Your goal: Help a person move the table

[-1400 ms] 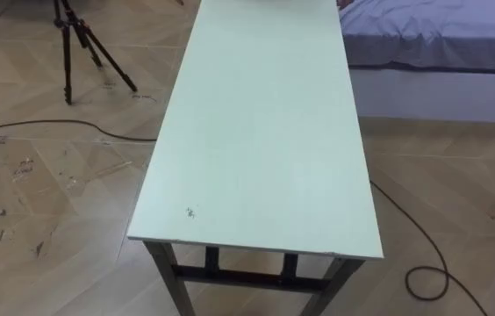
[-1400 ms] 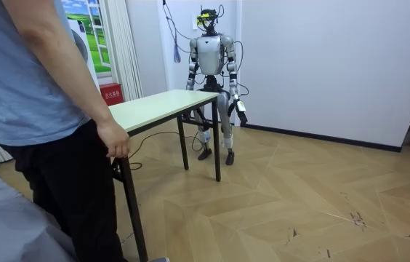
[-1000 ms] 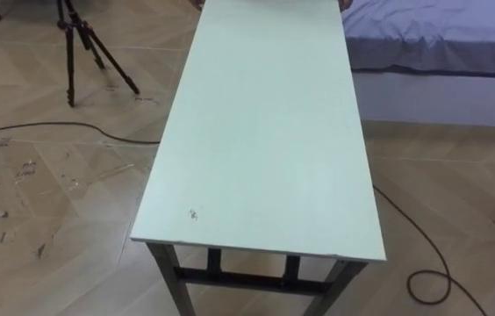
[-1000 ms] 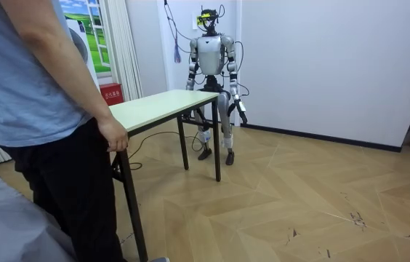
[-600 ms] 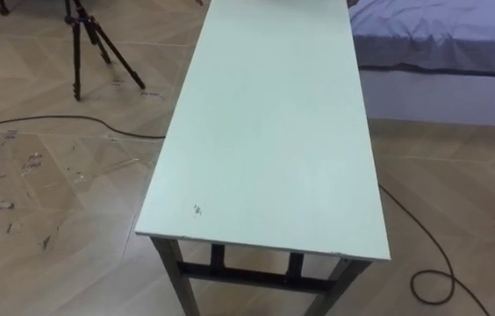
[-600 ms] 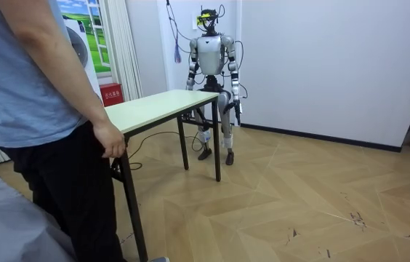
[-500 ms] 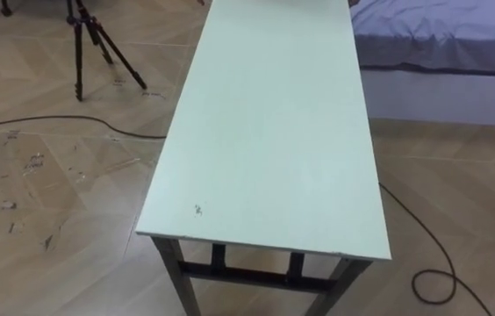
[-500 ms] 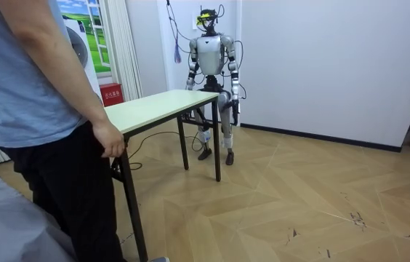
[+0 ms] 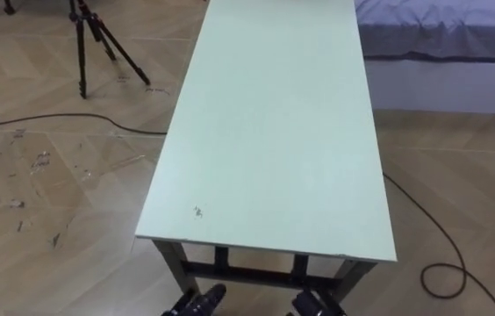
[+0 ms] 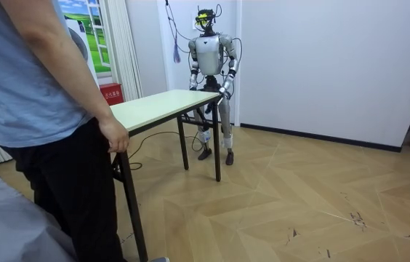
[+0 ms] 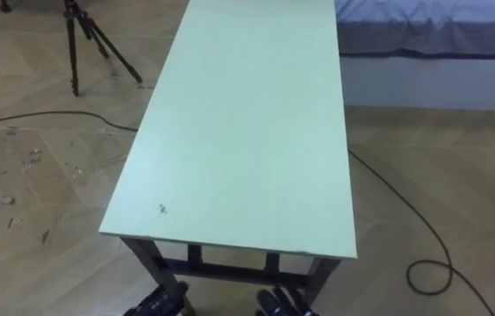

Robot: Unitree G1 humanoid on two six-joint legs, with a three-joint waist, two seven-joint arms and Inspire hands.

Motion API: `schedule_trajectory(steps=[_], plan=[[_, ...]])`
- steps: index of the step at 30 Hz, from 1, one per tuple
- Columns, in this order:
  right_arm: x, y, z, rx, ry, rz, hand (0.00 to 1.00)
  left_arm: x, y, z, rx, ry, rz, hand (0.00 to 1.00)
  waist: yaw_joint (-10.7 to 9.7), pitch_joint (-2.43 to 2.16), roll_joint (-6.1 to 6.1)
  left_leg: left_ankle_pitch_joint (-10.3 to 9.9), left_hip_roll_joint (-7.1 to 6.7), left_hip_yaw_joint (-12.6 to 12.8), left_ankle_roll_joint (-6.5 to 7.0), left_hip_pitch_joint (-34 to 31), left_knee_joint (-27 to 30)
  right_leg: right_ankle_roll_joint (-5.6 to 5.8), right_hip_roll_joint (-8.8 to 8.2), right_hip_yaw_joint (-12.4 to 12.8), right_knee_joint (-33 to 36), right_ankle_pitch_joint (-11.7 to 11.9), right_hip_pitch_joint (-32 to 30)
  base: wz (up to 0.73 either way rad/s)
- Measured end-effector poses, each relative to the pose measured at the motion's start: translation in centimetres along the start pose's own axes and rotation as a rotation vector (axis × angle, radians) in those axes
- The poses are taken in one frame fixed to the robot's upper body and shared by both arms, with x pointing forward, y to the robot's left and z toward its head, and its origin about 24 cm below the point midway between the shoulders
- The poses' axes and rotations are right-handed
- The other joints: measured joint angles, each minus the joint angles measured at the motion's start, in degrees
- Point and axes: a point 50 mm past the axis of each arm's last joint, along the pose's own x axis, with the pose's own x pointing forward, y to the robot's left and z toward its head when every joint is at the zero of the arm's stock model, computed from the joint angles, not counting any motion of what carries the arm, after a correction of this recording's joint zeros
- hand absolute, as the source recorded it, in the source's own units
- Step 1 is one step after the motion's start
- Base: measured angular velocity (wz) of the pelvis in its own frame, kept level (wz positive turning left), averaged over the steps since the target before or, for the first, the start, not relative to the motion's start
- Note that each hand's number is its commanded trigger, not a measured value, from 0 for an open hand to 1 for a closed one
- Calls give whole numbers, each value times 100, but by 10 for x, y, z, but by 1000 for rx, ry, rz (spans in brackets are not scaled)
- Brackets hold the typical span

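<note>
The robot stands upright, both arms bent at the elbow and held forward at hip height. The left hand [image 9: 197,304] points forward, back uppermost. The right hand [image 9: 309,306] sits level with it, a little apart on its right and angled in toward it. How either hand is closed cannot be made out.

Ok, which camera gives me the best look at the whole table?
The room view: the table shows end to end with its legs, the person's hand at one end. The eye views look down on its top, far end cut off at the upper edge.
</note>
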Motion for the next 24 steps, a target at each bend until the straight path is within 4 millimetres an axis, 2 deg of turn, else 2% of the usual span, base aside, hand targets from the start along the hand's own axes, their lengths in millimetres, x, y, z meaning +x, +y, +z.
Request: schedule_trajectory(steps=[7, 11, 15, 17, 24], plan=[[10, 24, 2, -14, 29, 138, 0, 2, -35, 9, 2, -13, -156, 0, -117, 35, -37, 0, 1, -1, 0, 30, 1, 4, -2, 31, 59, -3, 21, -1], [21, 33, 18, -15, 11, 185, 0, 10, -45, 20, -8, -24, -193, 0, -185, 41, -35, 0, -2, -13, 0, 38, 1, 4, -5, 21, 70, -3, 29, 0], [24, 37, 26, -45, 13, 199, 0, 13, -48, 24, -36, -30, -198, 0, -223, 57, -3, 0, -2, -16, 1, 56, 1, 4, -4, 23, 71, -3, 28, 0], [24, 46, 29, -67, 18, 229, 0, 13, -50, 25, -65, -31, -203, 0, -229, 68, 14, 0, -2, -16, 0, 44, 1, 5, -3, 23, 67, -5, 21, 0], [28, 50, 32, -98, 50, 225, 0, 13, -52, 28, -77, -32, -177, 0, -188, 76, 18, 0, -1, -7, 0, 63, 0, 5, 1, 34, 81, -5, 39, 0]])
